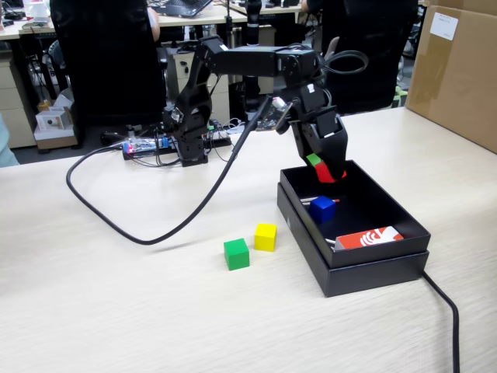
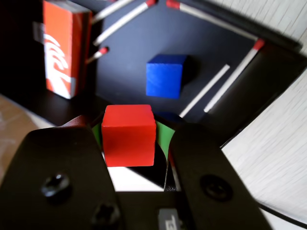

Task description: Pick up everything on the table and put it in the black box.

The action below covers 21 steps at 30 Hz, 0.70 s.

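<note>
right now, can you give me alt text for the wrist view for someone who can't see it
The end effector holds a red cube above the inside of a black box. Below it in the box lie a blue cube, several matchsticks, and an orange-and-white matchbox at upper left.

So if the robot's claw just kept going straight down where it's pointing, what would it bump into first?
Probably the bare floor of the black box. The gripper, shut on the red cube, points down into it. The blue cube lies a little ahead, seemingly off the line, though depth is hard to judge.
</note>
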Motion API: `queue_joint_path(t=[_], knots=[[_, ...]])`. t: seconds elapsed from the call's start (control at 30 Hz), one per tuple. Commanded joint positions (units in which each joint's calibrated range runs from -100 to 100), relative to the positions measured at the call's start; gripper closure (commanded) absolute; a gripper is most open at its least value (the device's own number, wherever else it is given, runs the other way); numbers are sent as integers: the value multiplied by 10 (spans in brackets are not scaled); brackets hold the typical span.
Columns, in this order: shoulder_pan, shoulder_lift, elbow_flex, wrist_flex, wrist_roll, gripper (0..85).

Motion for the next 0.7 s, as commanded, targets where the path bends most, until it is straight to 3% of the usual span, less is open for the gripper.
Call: queue_joint_path(t=[0.0,0.2,0.27,0.3,0.43,0.57,0.67], knots=[[10,5,49,-8,5,746],[18,63,48,-9,9,739],[17,87,48,-14,9,677],[16,106,47,-33,9,583],[16,114,35,-47,9,501],[5,38,35,-57,8,468],[-40,-145,17,-57,-5,460]])
